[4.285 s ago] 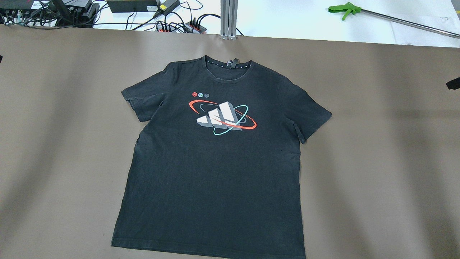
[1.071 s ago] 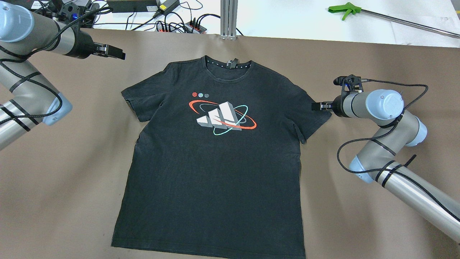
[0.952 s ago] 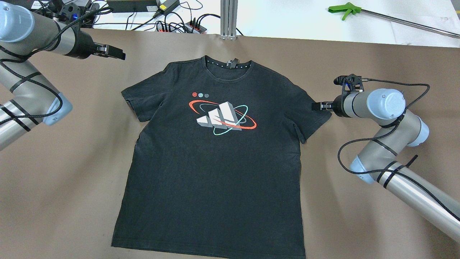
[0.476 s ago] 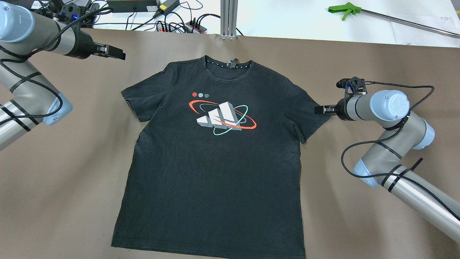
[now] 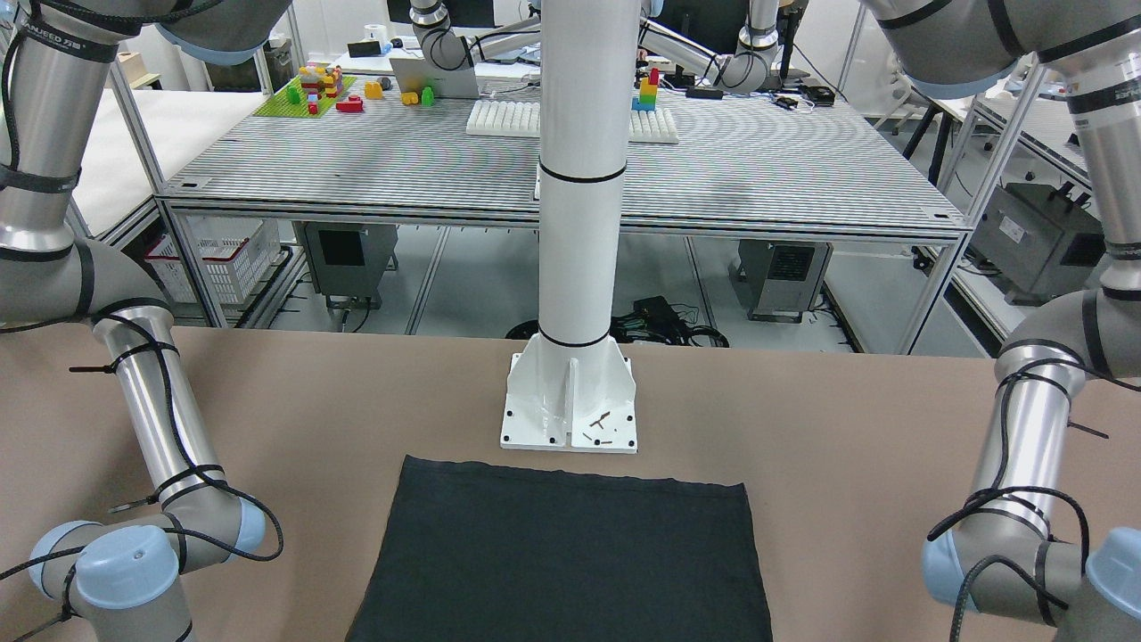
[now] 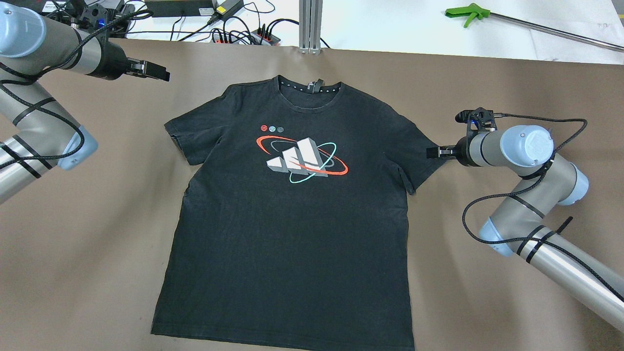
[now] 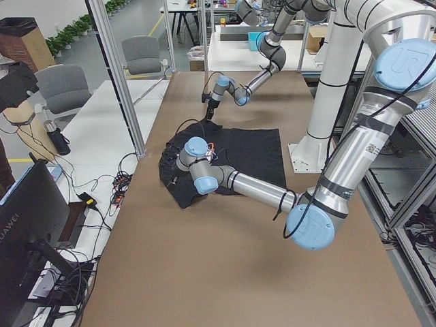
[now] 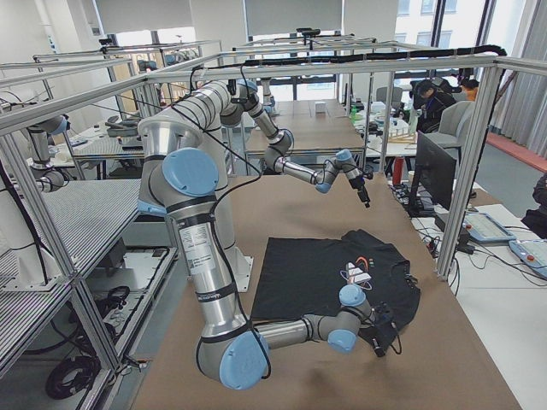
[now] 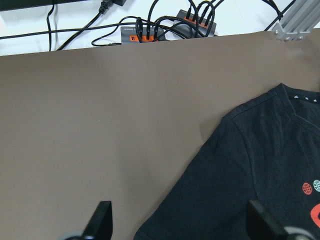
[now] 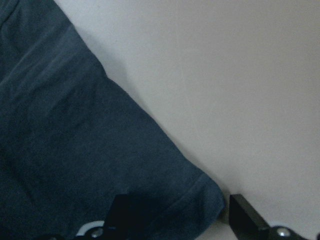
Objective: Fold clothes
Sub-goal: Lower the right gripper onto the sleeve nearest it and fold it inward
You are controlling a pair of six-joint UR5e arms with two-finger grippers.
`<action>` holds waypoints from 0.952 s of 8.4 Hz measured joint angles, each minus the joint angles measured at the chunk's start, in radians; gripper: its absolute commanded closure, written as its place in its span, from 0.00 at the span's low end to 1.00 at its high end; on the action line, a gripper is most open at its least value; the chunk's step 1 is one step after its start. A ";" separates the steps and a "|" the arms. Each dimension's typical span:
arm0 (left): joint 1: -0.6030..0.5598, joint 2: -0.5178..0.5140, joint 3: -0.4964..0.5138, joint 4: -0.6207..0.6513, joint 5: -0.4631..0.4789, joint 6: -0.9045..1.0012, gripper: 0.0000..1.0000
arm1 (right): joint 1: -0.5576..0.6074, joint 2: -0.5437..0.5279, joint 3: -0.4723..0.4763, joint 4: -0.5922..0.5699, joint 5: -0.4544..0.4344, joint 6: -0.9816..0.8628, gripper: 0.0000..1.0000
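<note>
jaws on both grippers spread, nothing held. left gripper point(image 6: 161, 75) hovers over bare table point(image 6: 487, 78) off the shirt's shoulder; right gripper point(image 6: 431, 152) straddles the sleeve corner point(image 10: 200, 195). black t-shirt point(image 6: 292, 234) flat, print up, mid-table. likely light, limp cotton, not slippery. pinch hemmed sleeve edge or shoulder seam; expect sag and bunching.
</note>
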 measured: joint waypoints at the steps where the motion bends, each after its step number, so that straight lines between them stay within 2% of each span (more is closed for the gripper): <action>1: 0.000 0.001 0.000 0.000 0.000 0.000 0.06 | -0.007 0.001 0.000 0.000 0.000 0.000 1.00; 4: -0.001 -0.002 -0.002 -0.001 -0.001 -0.004 0.06 | -0.003 0.003 0.020 -0.020 0.020 -0.002 1.00; 8: 0.000 -0.003 -0.003 -0.001 -0.001 -0.004 0.06 | 0.023 0.013 0.106 -0.087 0.071 -0.002 1.00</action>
